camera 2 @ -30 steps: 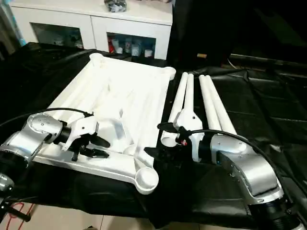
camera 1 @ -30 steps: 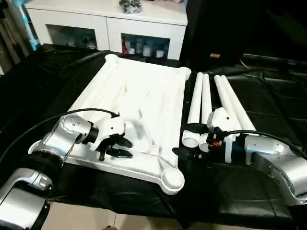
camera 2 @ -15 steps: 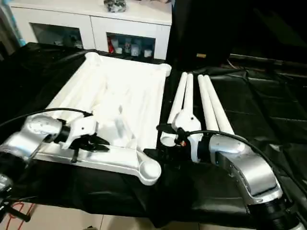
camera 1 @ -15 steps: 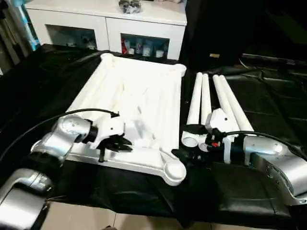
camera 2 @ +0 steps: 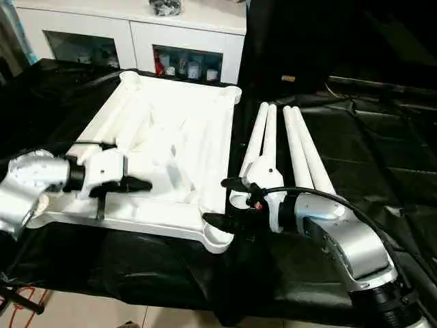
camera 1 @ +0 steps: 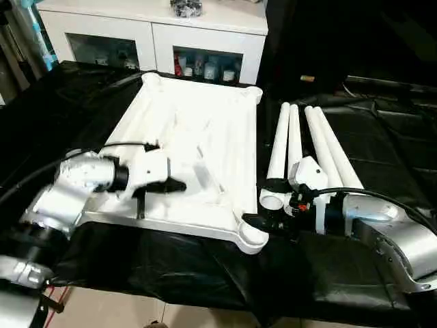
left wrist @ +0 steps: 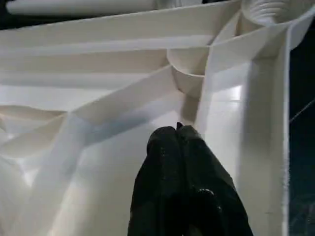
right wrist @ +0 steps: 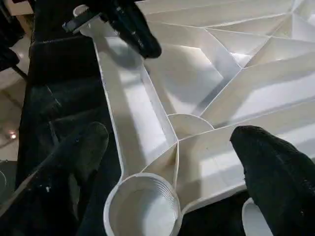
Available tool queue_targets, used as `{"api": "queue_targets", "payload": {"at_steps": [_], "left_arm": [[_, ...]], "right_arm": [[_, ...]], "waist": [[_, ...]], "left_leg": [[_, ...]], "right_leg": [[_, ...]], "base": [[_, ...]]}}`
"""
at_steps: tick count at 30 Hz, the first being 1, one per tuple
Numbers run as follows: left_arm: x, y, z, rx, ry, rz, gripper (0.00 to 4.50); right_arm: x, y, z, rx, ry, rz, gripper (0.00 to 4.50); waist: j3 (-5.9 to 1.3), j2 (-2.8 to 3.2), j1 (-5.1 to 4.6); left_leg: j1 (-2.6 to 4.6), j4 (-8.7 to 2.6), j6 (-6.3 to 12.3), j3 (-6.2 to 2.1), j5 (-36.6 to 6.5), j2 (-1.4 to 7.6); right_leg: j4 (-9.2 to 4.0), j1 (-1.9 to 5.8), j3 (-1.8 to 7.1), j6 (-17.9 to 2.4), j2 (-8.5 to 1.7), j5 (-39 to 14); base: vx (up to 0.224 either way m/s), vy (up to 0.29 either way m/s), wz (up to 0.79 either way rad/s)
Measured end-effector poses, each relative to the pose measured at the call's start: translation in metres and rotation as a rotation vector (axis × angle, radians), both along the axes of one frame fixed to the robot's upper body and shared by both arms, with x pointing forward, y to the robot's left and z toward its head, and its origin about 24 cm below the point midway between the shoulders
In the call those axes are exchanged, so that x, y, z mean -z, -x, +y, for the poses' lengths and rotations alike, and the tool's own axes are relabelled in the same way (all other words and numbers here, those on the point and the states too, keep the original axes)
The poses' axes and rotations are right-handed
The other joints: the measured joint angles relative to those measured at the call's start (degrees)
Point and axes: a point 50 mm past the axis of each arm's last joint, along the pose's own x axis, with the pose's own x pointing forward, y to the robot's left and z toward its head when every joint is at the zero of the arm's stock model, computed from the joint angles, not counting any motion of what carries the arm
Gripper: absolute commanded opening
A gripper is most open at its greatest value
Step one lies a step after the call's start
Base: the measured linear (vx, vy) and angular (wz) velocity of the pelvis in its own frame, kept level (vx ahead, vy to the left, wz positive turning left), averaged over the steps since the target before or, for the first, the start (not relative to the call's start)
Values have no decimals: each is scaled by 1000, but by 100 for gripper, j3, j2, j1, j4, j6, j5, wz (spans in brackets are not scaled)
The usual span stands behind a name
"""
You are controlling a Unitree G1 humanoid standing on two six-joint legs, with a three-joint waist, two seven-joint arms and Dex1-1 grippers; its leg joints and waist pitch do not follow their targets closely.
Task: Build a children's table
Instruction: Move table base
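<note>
- Left eye view: left gripper (camera 1: 176, 185), fingers pressed together, over the tabletop (camera 1: 205, 137) at centre left.
- Right gripper (camera 1: 263, 203), spread wide, at lower centre beside the legs (camera 1: 293, 137).

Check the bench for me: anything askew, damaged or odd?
Nothing looks damaged. The white plastic ribbed tabletop lies underside-up, skewed on the black-draped work table. Four white tube legs lie loose beside it, none fitted yet.
</note>
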Motion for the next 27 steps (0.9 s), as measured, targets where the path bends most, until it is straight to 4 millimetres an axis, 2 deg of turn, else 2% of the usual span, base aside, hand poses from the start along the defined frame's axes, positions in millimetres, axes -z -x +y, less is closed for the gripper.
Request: {"api": "queue_targets", "payload": {"at_steps": [1, 2, 3, 5, 6, 8, 11, 12, 15, 18, 21, 24, 27], "left_arm": [[2, 0, -3, 3, 12, 4, 4], [4, -1, -6, 3, 24, 10, 34], [7, -3, -10, 4, 47, 33, 42], [11, -6, -16, 25, 51, 59, 42], [12, -8, -16, 28, 45, 64, 45], [13, -11, -14, 36, 30, 77, 79], [13, -16, -12, 39, 10, 111, 94], [13, -17, -11, 43, -2, 120, 121], [17, -21, -9, 50, -31, 151, 126], [20, -25, -11, 60, -53, 200, 161], [23, -28, -13, 70, -69, 226, 177], [27, -30, -15, 63, -75, 234, 177], [33, -31, -17, 50, -73, 258, 143]], "right_arm": [[1, 0, 0, 1, 0, 3, 450], [1, 0, 0, 2, 1, 5, 450], [2, 0, 0, 0, 2, 7, 450], [2, 0, 0, -3, 1, 7, 450], [1, 0, 0, -5, 0, 6, 450], [1, 0, 0, -6, 3, 7, 450], [2, 0, -1, -6, 5, 8, 450], [2, 0, -1, -6, 7, 8, 450], [3, 1, -2, -3, 12, 11, 450], [4, 2, -4, 1, 19, 18, 450], [3, 5, -3, -5, 18, 14, 450], [4, 7, -4, 0, 21, 18, 450], [4, 8, -4, 4, 22, 17, 450]], "waist": [[-2, -3, 11], [-2, -6, 19], [-1, -7, 36], [1, -12, 61], [1, -13, 73], [2, -10, 73], [2, -7, 87], [2, -4, 97], [3, 0, 111], [7, 10, 118], [9, 27, 121], [12, 38, 117], [16, 46, 106]], "left_leg": [[0, 1, 0, 1, 0, 0], [0, 1, 1, 4, 0, 0], [0, 2, 2, 7, 1, 0], [0, 1, 3, 13, 2, 1], [0, 1, 3, 12, 2, 2], [1, -1, 3, 11, 2, 3], [1, -3, 3, 13, 2, 3], [1, -3, 3, 13, 2, 3], [1, -3, 3, 13, 2, 2], [2, -2, 3, 13, 2, 2], [3, -2, 1, 13, 3, 3], [3, -2, 1, 13, 3, 3], [3, -2, 1, 13, 3, 4]], "right_leg": [[-1, 1, 0, 0, -1, 0], [0, 0, 0, 0, -2, 0], [0, 1, 1, 0, -4, 0], [0, 0, 1, 1, -4, 1], [0, -1, 1, 1, -4, 1], [0, -3, 1, 1, -4, 1], [-1, -4, 1, 1, -4, 1], [-1, -3, 2, 1, -4, 1], [-1, -2, 2, 1, -4, 1], [-1, 0, 2, 1, -4, 2], [-2, 2, 2, 1, -4, 2], [-2, 2, 2, 1, -4, 2], [-1, 3, 2, 0, -4, 3]], "base": [[0, 0, 0], [0, 0, 0], [0, 0, 0], [0, 0, 0], [0, 0, 0], [0, 0, 0], [0, 0, 0], [0, 0, 0], [0, 0, 0], [0, 0, 0], [0, 0, 0], [0, 0, 0], [0, 0, 0]]}}
